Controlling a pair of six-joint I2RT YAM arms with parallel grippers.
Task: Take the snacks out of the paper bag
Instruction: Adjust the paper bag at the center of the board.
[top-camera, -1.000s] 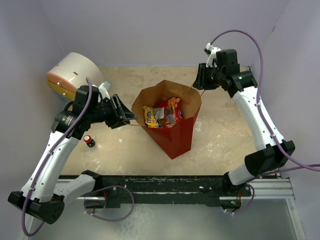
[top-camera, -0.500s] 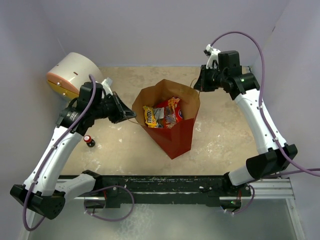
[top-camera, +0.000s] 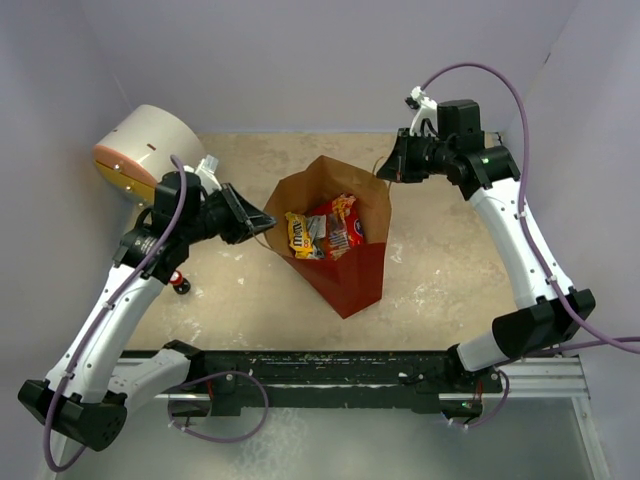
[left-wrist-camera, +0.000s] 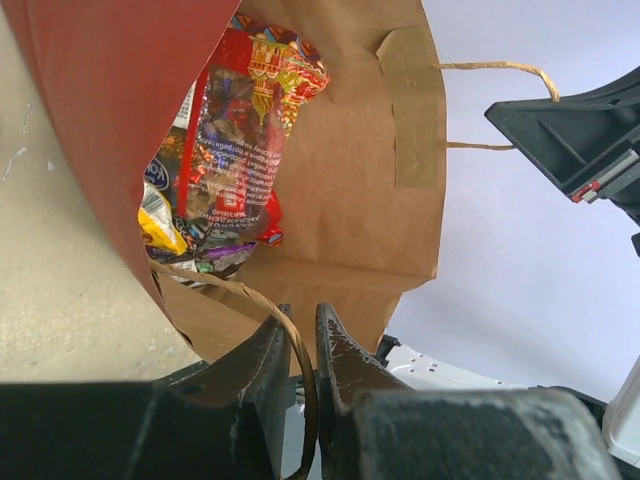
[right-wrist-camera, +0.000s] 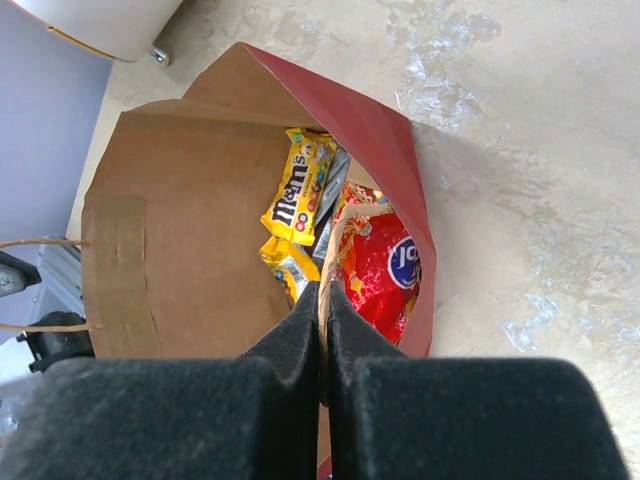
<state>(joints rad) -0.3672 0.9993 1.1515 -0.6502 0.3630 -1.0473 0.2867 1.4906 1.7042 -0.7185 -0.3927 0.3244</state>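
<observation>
Toward the paper bag (top-camera: 345, 270) both arms (top-camera: 120, 290) (top-camera: 520, 240) reach, tools (top-camera: 266, 222) (top-camera: 386, 172) seemingly pinching handles (left-wrist-camera: 230, 290).

My left arm (top-camera: 110, 310) and right arm (top-camera: 512, 235) reach inward; left gripper (top-camera: 264, 221) jaws nearly closed, right gripper (top-camera: 384, 173) jaws pinched together.

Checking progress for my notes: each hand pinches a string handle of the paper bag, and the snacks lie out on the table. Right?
No. The snacks sit inside the paper bag, not out on the table; the right wrist view shows it. The left hand and the right hand do each pinch a string handle.
</observation>
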